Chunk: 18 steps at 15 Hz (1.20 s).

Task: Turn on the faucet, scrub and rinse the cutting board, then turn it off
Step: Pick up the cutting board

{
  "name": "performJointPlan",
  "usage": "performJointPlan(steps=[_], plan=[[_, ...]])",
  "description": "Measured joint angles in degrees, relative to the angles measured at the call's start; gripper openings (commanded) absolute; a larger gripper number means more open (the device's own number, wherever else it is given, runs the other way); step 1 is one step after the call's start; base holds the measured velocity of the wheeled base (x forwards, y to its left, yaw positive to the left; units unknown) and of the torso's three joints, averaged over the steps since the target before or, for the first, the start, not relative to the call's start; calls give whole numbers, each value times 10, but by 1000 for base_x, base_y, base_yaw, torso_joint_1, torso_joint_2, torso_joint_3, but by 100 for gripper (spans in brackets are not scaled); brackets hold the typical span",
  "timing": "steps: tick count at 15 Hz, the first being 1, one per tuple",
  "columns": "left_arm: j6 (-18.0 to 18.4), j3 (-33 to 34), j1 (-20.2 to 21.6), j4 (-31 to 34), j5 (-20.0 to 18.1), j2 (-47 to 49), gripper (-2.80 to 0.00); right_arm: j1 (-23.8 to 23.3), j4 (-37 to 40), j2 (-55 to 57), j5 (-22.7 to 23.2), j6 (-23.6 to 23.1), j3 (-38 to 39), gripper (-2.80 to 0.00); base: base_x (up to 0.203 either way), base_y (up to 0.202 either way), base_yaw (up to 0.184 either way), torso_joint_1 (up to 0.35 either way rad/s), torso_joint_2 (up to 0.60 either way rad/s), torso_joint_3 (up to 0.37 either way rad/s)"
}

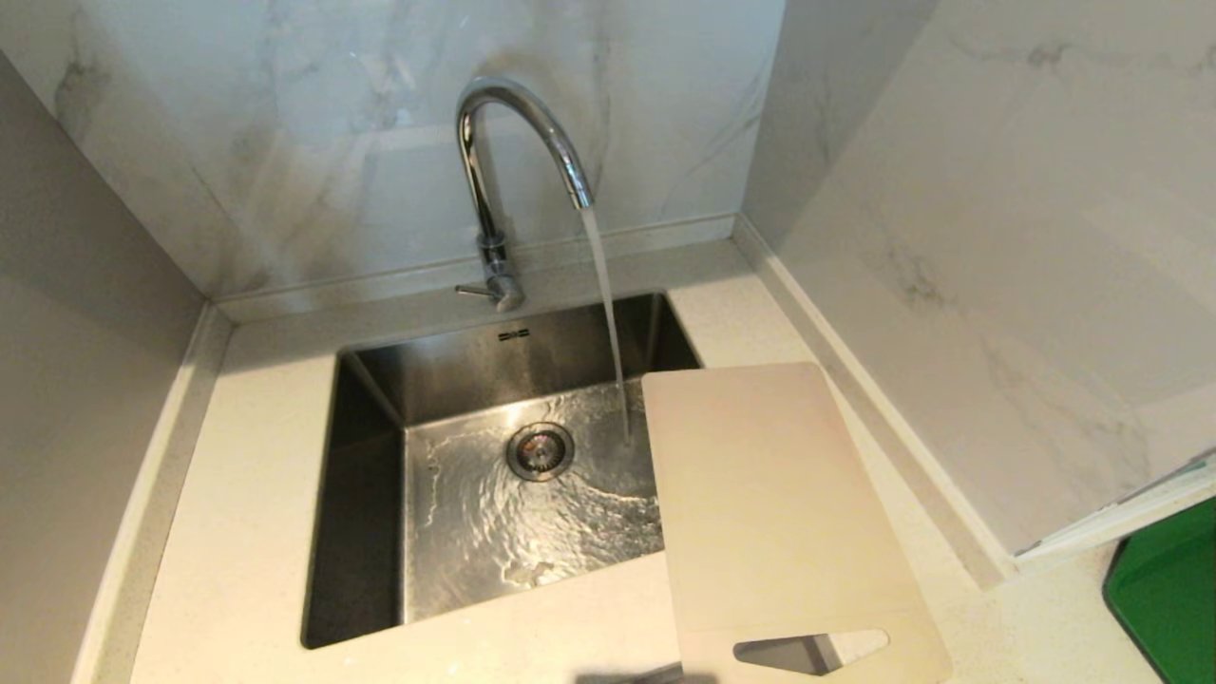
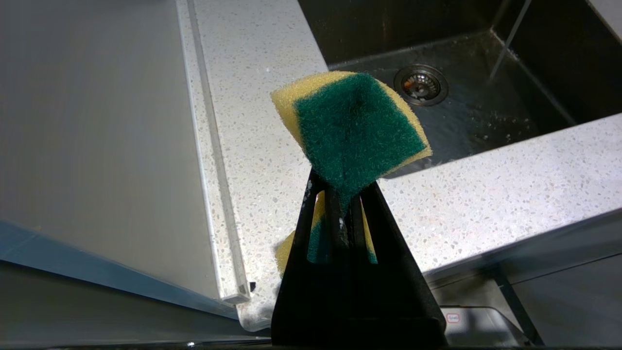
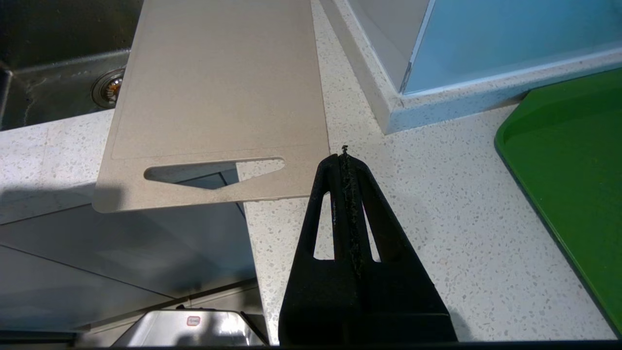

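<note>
The chrome faucet (image 1: 494, 180) stands behind the sink (image 1: 366, 408) and water pours from its spout onto the basin floor. The beige cutting board (image 1: 774, 513) lies on the counter to the right of the sink, one edge over the basin and its handle cutout hanging past the counter's front edge. The board (image 3: 218, 97) also fills the upper left part of the right wrist view. My left gripper (image 2: 342, 187) is shut on a green-and-yellow sponge (image 2: 354, 126), held over the counter left of the sink. My right gripper (image 3: 344, 158) is shut on nothing, just beside the board's handle end.
A green tray (image 1: 1168, 589) sits on the counter at the far right, seen again as the green tray (image 3: 568, 180). Marble walls close in the back and right. The speckled counter (image 2: 486, 194) surrounds the sink, and the drain (image 1: 540, 450) sits mid-basin.
</note>
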Motion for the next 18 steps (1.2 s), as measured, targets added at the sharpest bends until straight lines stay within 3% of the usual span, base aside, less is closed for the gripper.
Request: performJointPlan(steps=[14,16,18], plan=[[0,0,0,0,0,0,-280,1,1,22,5,-18,-3,-280,0,0,0,0,0,0],[0,0,0,0,0,0,-280,0,14,42,32,-20,-43,-280,0,0,0,0,0,0],[0,0,0,0,0,0,-280,1,38,80,56,-17,-133,-280,0,0,0,0,0,0]])
